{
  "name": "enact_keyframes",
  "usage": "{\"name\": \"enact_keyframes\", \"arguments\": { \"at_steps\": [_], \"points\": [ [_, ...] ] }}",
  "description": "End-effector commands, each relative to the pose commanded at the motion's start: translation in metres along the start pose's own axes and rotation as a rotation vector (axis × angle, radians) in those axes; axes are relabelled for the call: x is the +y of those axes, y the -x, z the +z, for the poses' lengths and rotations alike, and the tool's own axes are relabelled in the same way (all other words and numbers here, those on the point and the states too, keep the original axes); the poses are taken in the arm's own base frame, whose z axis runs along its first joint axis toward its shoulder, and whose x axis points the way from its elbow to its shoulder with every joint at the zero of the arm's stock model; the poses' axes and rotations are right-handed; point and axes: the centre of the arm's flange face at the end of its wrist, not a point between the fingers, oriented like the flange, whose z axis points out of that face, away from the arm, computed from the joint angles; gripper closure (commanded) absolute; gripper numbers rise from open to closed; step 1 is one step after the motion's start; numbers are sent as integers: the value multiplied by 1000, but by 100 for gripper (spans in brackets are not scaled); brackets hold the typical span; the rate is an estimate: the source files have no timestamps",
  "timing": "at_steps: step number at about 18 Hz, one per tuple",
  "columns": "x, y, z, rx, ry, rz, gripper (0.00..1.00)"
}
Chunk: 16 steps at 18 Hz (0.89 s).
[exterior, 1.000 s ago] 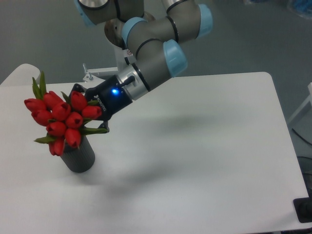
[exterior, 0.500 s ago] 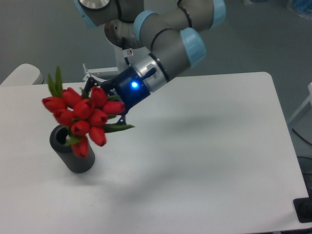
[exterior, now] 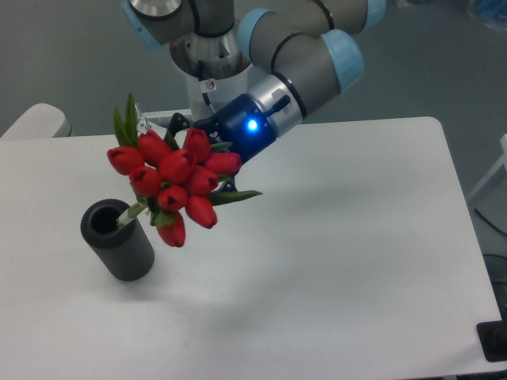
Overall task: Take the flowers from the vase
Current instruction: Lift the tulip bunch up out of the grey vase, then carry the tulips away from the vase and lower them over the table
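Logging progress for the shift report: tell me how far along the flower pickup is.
Done: the gripper is shut on the flowers, lifted right of the vase, whose mouth shows open. In hand: a pale stem end still sits at the rim. Left: lifting fully clear.

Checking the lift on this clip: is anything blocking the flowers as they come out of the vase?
Nothing visible does. The gripper holds the flowers up and right of the vase; only a pale stem tip seems to reach its rim, and the table around is bare.
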Motion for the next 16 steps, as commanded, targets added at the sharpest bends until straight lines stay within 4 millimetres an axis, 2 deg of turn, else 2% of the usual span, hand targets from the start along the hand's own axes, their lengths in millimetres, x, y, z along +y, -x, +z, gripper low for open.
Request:
{"name": "enact_keyframes", "arguments": {
  "at_steps": [3,7,13,16],
  "points": [
    [-10,20,-5,-46,27,74,85],
    [-19,46,-19,-232,188,179,85],
    [1,72,-29,-397,414,275,85],
    [23,100,-26,-472,561,265,85]
  ]
}}
